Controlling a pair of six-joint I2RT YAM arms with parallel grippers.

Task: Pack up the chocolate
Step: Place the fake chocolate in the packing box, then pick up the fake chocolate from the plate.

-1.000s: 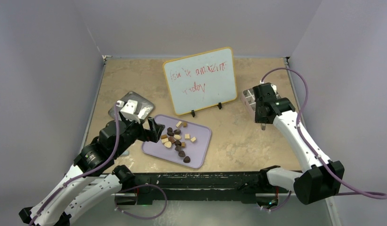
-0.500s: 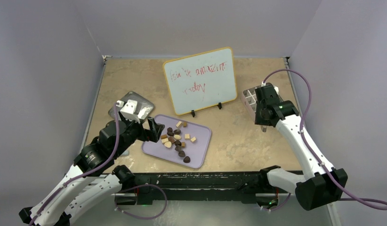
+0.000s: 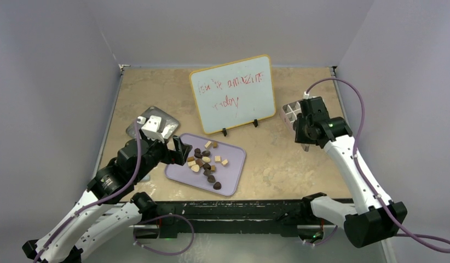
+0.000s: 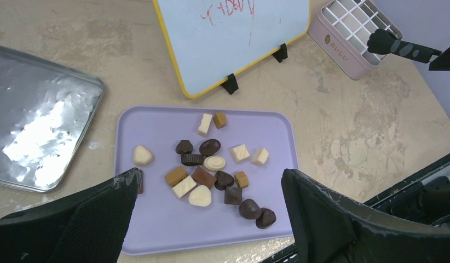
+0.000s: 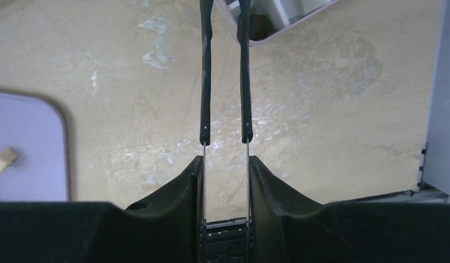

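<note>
The chocolates (image 4: 214, 163) lie mid lavender tray (image 4: 157, 235) beneath the empty, wide-spread left gripper (image 4: 209, 181), which stays still, while the right gripper (image 5: 223, 22), narrowly parted and holding black-tipped tongs, hangs by the pink gridded box (image 4: 354, 33).

- Top external view: fixed, high, above and behind the arm bases at the near edge. It looks down and forward over the whole tabletop (image 3: 277, 159).
- Left wrist view: sits behind the left hand (image 4: 211, 181) at medium range, tilted down toward the far right corner. It covers the lavender tray (image 4: 157, 131), the whiteboard (image 4: 234, 38) and the pink gridded box (image 4: 343, 46).
- Right wrist view: very close and low, sighting along the right hand (image 5: 223, 16) over bare tabletop.
- Shared: all three views show the tray and the box. The right wrist view catches only the tray's edge and one corner of the box.
</note>
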